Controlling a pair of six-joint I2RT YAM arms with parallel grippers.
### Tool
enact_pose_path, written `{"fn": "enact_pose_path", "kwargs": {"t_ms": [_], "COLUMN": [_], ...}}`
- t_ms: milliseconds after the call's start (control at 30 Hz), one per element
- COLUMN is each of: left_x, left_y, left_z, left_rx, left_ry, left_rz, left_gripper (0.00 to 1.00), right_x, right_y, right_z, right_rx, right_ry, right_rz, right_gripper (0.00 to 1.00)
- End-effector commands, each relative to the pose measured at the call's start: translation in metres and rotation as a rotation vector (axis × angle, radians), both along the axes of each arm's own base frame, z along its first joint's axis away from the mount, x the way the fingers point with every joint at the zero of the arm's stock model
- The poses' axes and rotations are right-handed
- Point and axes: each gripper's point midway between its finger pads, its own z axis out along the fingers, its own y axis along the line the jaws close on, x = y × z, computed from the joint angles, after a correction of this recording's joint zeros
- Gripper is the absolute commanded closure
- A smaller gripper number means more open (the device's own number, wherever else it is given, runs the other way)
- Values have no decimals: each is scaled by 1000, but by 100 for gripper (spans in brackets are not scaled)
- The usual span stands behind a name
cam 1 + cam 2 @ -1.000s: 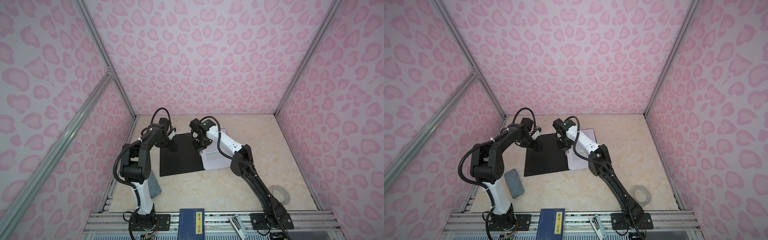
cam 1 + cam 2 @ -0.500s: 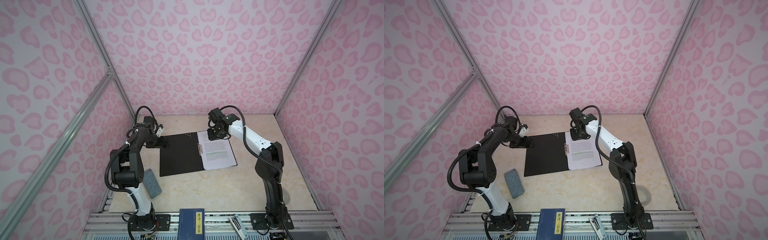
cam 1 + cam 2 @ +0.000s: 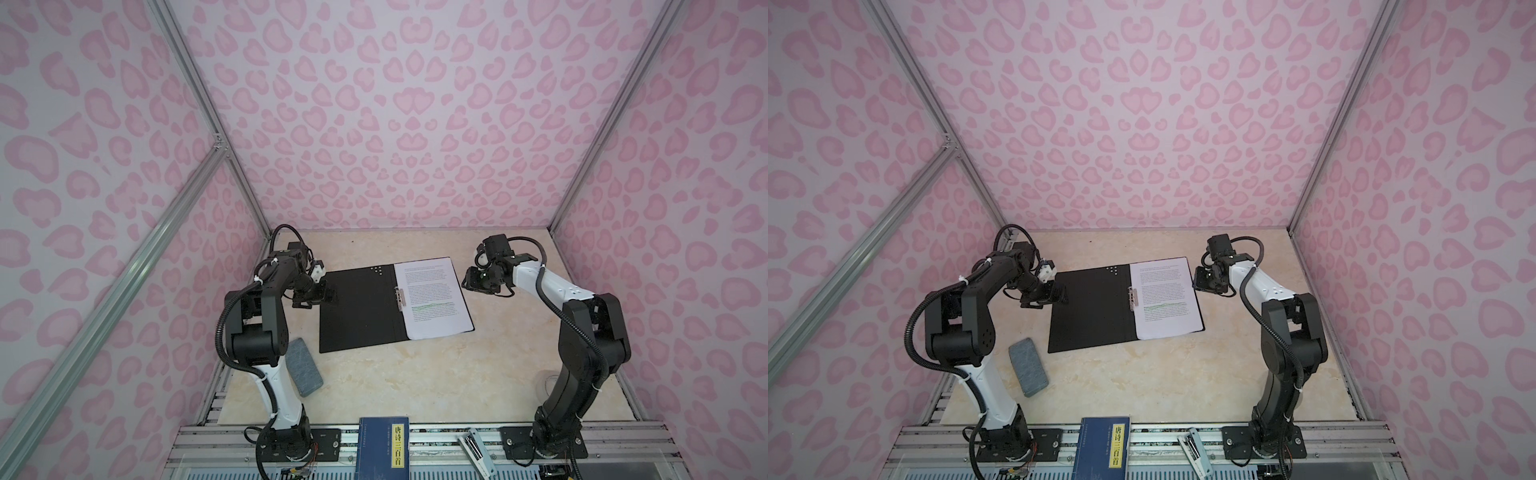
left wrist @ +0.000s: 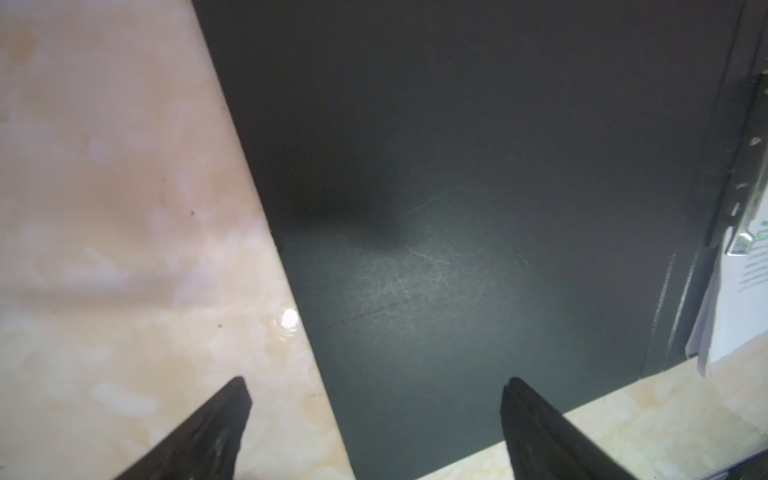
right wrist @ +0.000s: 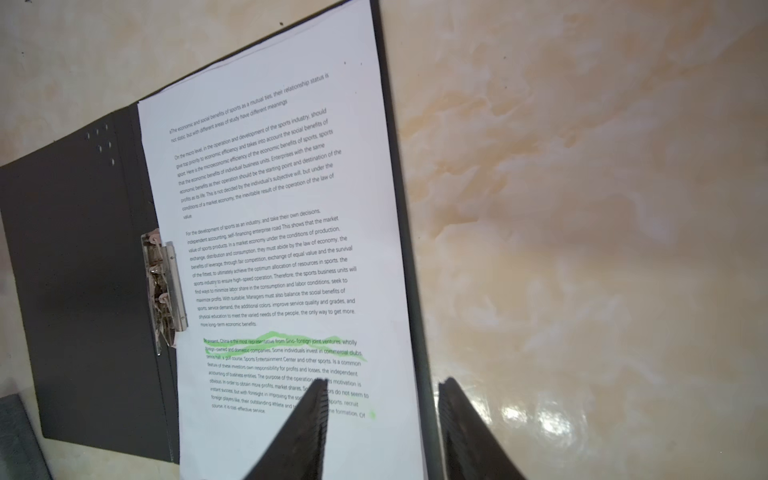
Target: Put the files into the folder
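Bench (image 3: 374,374): cream marbled top, glossy, glare spots in both wrist views.
Toward the back middle, lying flat: folder (image 3: 357,307), opened out, black inside up, skewed a little against the bench edges. Near left, well apart from it: grey pad (image 3: 305,368), rectangular, angled. Near right corner: clear ring (image 3: 547,384), faint, partly hidden. Along the front edge, on the metal rail (image 3: 436,436): dark blue book (image 3: 382,446) with yellow label strip, and a pale stapler-like item (image 3: 473,451) to its right.
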Motion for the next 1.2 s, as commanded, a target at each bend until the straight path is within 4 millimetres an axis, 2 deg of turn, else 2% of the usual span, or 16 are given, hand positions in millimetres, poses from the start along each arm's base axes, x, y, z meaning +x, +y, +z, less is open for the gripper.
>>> {"fn": "enact_pose_path", "kwargs": {"t_ms": [0,200,600,867,1167], "left_x": [-5,-3,1,5,6], "left_y": [4,4,5,6,-8], "left_z": [-6,-13,-23,-31,-39], "left_rx": [16,10,13,16,-49], "left_ry": [38,51,73,100,139], "left_rz": [18,49,54,57,54], "left_gripper": [3,3,3,3,3], "right_x": [15,23,30,28,16], "right_y": [5,0,0,0,2], "right_z": [-4,-26,-42,-56,-73], "right_rx": [83,100,81,70,44], "right_ry": [-43,-14,19,55,132], "right_rz": [3,-5,15,22,53], "right_gripper": [54,53,53,54,54]}}
